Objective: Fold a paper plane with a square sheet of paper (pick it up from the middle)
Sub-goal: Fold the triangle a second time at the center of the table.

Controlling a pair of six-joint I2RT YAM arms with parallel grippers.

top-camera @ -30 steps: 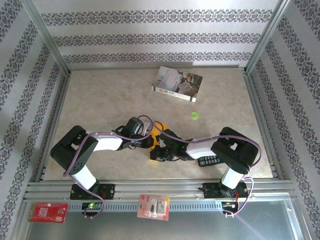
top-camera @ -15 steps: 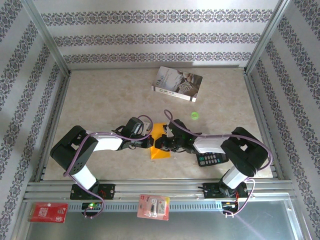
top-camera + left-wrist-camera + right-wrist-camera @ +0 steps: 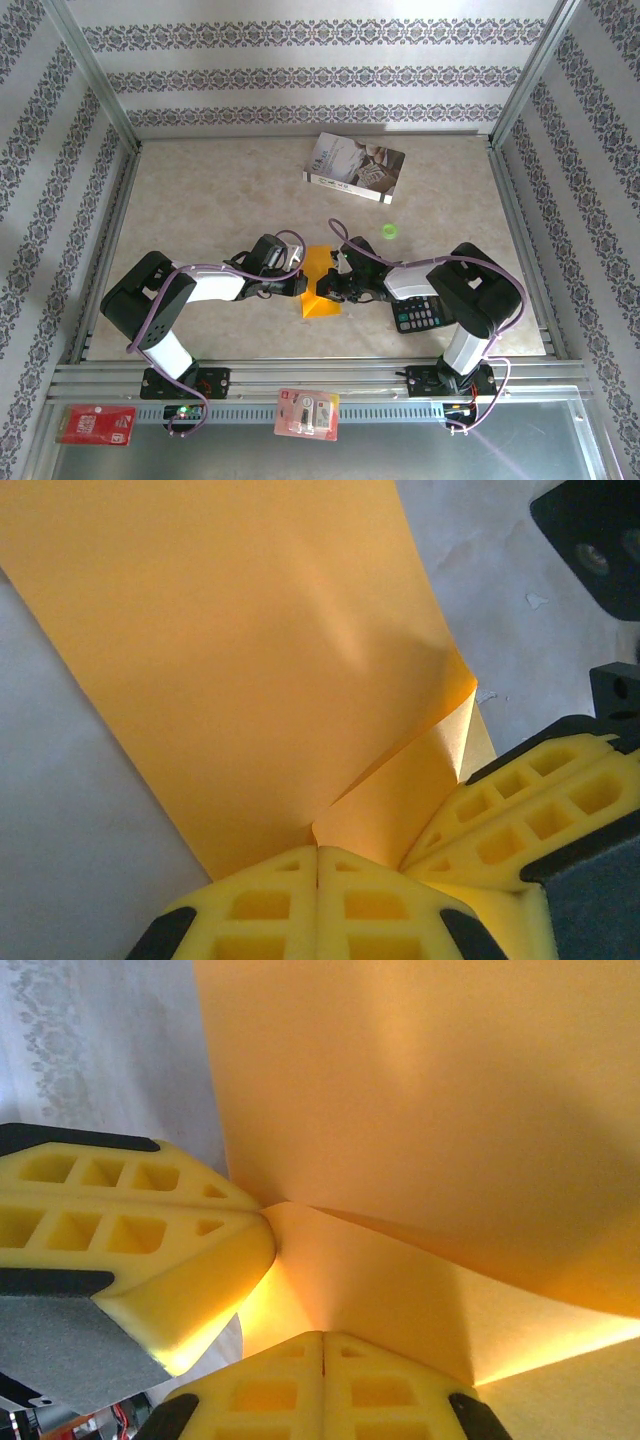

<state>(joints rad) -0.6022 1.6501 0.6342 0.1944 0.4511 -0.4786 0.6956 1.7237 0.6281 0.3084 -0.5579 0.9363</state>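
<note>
The square sheet of paper (image 3: 319, 303) is orange and lies partly folded near the table's front, between both grippers. In the left wrist view the paper (image 3: 240, 650) spreads flat, and a flap (image 3: 400, 800) rises from a crease that starts at my left gripper (image 3: 318, 848). That gripper is shut, pinching the sheet's near edge. My right gripper (image 3: 322, 1336) is shut on the edge of the raised flap (image 3: 400, 1290). The left gripper's yellow fingers (image 3: 140, 1230) touch the crease's end. Seen from above, the left gripper (image 3: 303, 285) and right gripper (image 3: 326, 288) nearly meet.
A grey-white book (image 3: 355, 168) lies at the back of the table, with a small green object (image 3: 389, 232) nearer. A black calculator (image 3: 420, 314) sits under the right forearm. A red pack (image 3: 95, 424) and a blister pack (image 3: 307, 414) rest on the front rail.
The right gripper has moved back and slightly right, away from the table's front edge, uncovering more of the orange sheet. The left arm has stayed still.
</note>
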